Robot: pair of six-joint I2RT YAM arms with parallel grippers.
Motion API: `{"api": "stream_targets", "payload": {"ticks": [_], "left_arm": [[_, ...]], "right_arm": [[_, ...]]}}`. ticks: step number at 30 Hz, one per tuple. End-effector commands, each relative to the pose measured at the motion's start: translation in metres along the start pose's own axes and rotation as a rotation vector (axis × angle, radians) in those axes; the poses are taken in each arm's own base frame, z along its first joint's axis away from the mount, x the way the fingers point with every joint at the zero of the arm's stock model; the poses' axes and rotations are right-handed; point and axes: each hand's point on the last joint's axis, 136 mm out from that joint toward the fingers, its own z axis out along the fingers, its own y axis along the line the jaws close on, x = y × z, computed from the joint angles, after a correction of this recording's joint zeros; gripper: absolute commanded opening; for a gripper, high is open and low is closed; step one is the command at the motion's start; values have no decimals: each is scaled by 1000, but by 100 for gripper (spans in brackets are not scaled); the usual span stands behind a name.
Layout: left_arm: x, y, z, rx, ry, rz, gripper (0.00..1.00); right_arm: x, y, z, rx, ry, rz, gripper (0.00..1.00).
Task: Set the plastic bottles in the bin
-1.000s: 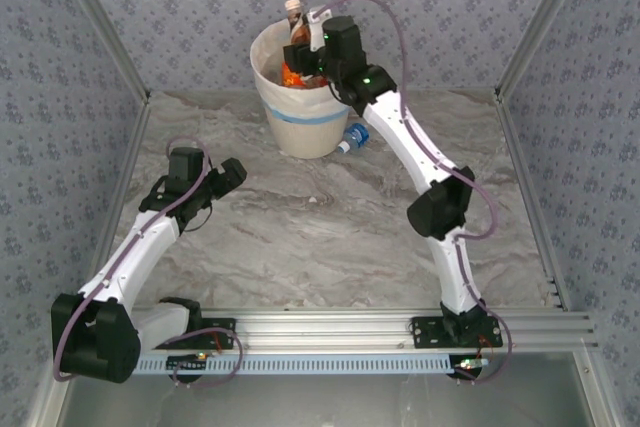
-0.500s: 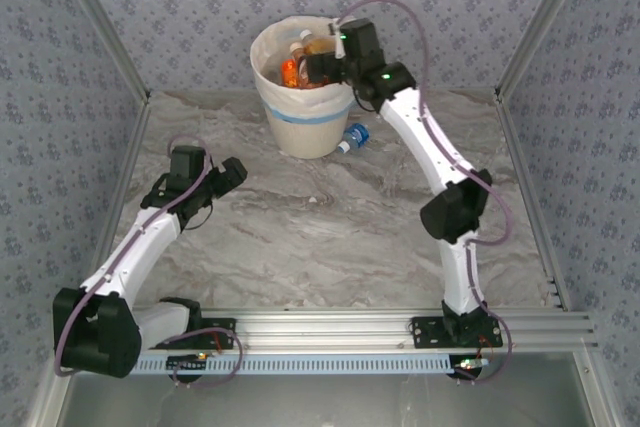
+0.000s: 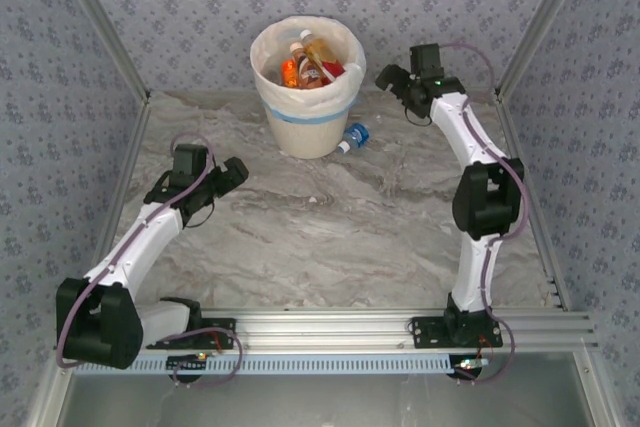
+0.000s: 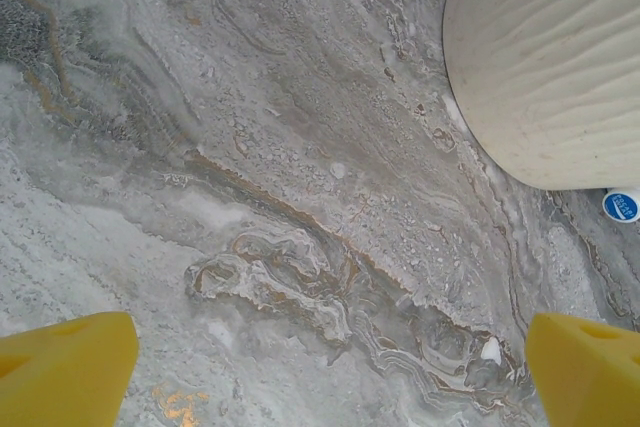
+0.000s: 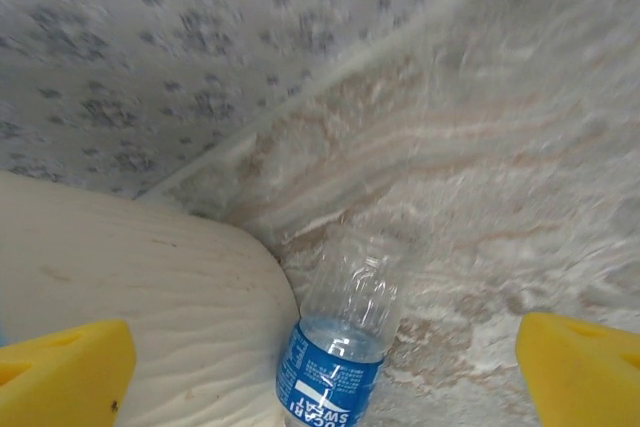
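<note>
Both grippers empty; one bottle outside bin.
Bottles (image 3: 310, 69) lie in bin (image 3: 300, 132); blue-label bottle (image 3: 352, 137) lies on table (image 3: 330, 237) just beside bin's base. Right gripper (image 3: 392, 80) wide open, right of rim. Left gripper (image 3: 232, 175) wide open over table.

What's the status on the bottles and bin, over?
Left pincer open, right pincer open, both empty. Several bottles in bin. One blue-label bottle lying on table beside bin, nothing blocking it.

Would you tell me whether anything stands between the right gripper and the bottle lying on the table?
Nothing visible does: the open right gripper has a clear line to the bottle, which lies beside the bin.
</note>
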Motion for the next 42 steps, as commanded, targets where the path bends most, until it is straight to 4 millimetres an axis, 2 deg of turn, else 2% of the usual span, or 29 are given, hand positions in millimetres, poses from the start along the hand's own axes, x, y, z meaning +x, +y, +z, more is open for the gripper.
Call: {"api": "stream_targets", "payload": {"ticks": [1, 4, 10, 16, 21, 24, 28, 31, 33, 38, 42], "left_arm": [[-14, -17, -8, 50, -34, 2, 99], [-14, -17, -9, 49, -38, 1, 99], [-13, -14, -12, 44, -43, 1, 99], [-12, -13, -15, 45, -48, 2, 99], [-10, -9, -15, 36, -52, 1, 99], [-10, -9, -15, 35, -50, 2, 100], [-11, -9, -16, 31, -53, 6, 99], [-11, -8, -16, 25, -55, 8, 100], [-11, -7, -16, 23, -55, 8, 99], [-14, -9, -18, 26, -64, 9, 100], [-18, -17, -23, 57, -77, 19, 100]], "right_arm": [[21, 8, 27, -54, 124, 109, 100], [38, -3, 50, 19, 177, 111, 100], [59, -22, 83, 136, 181, 137, 97], [82, -27, 114, 154, 238, 167, 91], [98, -33, 134, 204, 257, 127, 88], [101, -40, 137, 228, 258, 120, 83], [93, -34, 126, 202, 224, 52, 69], [82, -32, 108, 184, 168, 12, 60], [68, -28, 94, 144, 101, 13, 56], [42, -29, 48, 117, -44, -21, 52], [17, -12, -5, 28, -198, -61, 52]]}}
